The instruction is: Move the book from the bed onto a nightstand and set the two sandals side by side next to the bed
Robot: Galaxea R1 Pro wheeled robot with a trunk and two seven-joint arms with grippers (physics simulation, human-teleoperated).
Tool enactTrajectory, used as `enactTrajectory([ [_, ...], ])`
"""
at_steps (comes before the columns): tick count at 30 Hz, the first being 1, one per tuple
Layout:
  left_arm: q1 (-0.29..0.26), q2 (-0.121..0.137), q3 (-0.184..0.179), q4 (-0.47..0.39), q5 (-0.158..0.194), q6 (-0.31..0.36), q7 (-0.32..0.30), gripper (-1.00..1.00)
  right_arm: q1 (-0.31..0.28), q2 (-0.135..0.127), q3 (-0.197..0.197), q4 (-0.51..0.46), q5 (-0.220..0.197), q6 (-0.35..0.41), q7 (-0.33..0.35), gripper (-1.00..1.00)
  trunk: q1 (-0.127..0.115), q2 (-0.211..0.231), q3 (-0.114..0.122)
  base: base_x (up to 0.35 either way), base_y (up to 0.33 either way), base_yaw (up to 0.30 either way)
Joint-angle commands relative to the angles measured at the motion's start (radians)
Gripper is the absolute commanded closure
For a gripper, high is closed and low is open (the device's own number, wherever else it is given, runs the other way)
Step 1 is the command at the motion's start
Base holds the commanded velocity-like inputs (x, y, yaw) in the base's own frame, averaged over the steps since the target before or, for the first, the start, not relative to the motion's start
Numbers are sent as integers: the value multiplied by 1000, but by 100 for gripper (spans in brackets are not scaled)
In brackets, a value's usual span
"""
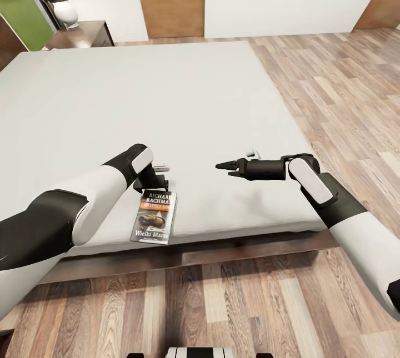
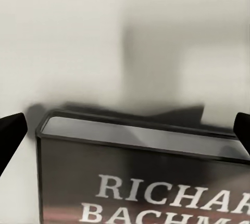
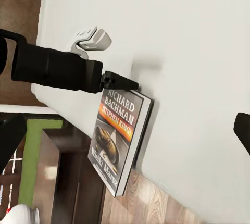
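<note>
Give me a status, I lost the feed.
Left gripper open at the book's top edge, not gripping. Right gripper hovering over the bed, empty. Book overhangs the bed's near edge. Nothing blocking.

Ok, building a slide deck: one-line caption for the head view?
Left gripper poised at the top edge of the book near the bed's foot edge; right gripper hovers open.

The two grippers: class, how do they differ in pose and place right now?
The left gripper is down at the book near the bed's edge, fingers either side of its top end; the right gripper hovers over bare mattress, away from the book. The left points down, the right sideways. Both are open and empty.
</note>
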Motion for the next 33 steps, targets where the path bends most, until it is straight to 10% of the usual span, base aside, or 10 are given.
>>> enactTrajectory([
  [1,0,0,6,13,26,3,7,-100,-1,-1,2,0,9,0,10,-100,0,0,-1,-11,0,0],
  [33,0,2,7,10,27,3,7,-100,-1,-1,2,0,9,-1,10,-100,0,0,-1,-15,0,0],
])
